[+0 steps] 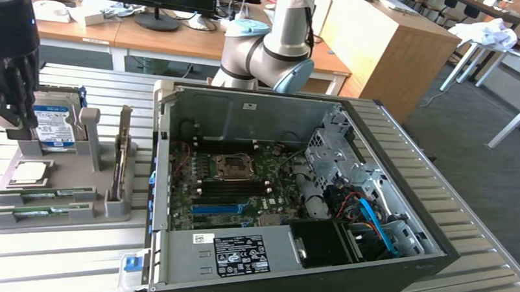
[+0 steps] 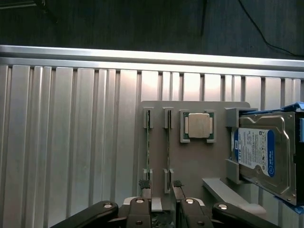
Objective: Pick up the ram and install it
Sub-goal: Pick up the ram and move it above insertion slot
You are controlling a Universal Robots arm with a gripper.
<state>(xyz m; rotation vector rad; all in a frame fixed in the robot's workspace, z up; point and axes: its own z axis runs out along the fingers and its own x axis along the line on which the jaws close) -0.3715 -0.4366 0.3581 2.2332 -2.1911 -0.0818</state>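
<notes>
Two alike ram sticks lie in slots of a grey holder tray [image 1: 67, 224] at the exterior view's left: one ram [image 1: 46, 194] and a second ram [image 1: 42, 210] beside it. From the wrist they appear edge-on as thin green strips, ram [image 2: 148, 152] and ram [image 2: 168, 152]. My gripper [image 1: 10, 111] hangs over the tray's near part, above the ram sticks. In the wrist view the gripper [image 2: 159, 190] stands open above the tray, with nothing between its fingertips [image 2: 142, 184]. Both sticks rest in the tray, untouched.
The tray also carries a square silver processor [image 2: 198, 126] and a blue-labelled hard drive [image 2: 261, 152]. An open computer case [image 1: 348, 110] with its motherboard [image 1: 233, 184] lies in the middle of the ribbed metal table [image 1: 465, 211]. An upright card [image 1: 121, 154] stands in the tray's right side.
</notes>
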